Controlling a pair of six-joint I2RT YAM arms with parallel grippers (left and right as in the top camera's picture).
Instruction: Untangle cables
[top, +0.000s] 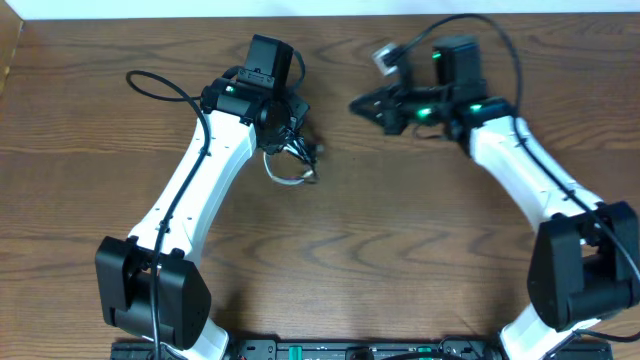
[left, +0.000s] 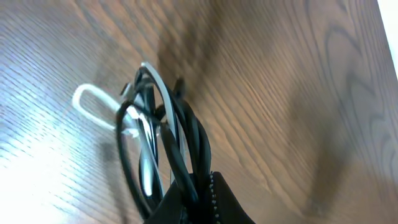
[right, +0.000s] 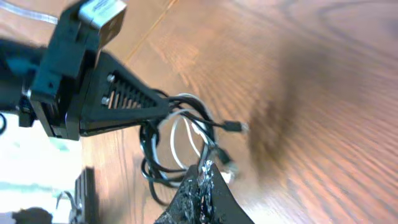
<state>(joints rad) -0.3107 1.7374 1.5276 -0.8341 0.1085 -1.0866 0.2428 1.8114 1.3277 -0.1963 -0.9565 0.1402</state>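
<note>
My left gripper (top: 290, 135) is shut on the tangled cables and holds them well above the table. The white cable (top: 285, 178) loops below it, and the black cable (top: 303, 148) twists through it with its plugs to the right. In the left wrist view the black cable (left: 186, 137) runs into the jaws (left: 199, 186), and the white cable (left: 93, 102) sticks out to the left. My right gripper (top: 358, 103) is shut and lies right of the tangle, apart from it. In the right wrist view its jaws (right: 205, 177) point at the black cable (right: 152, 171) and the white cable (right: 177, 140).
The table is dark wood (top: 420, 230). The left arm's thick black wire (top: 160, 85) arcs over the table at the far left. A pale strip (top: 300, 8) runs along the table's far edge. The left gripper's finger (right: 124, 99) shows in the right wrist view.
</note>
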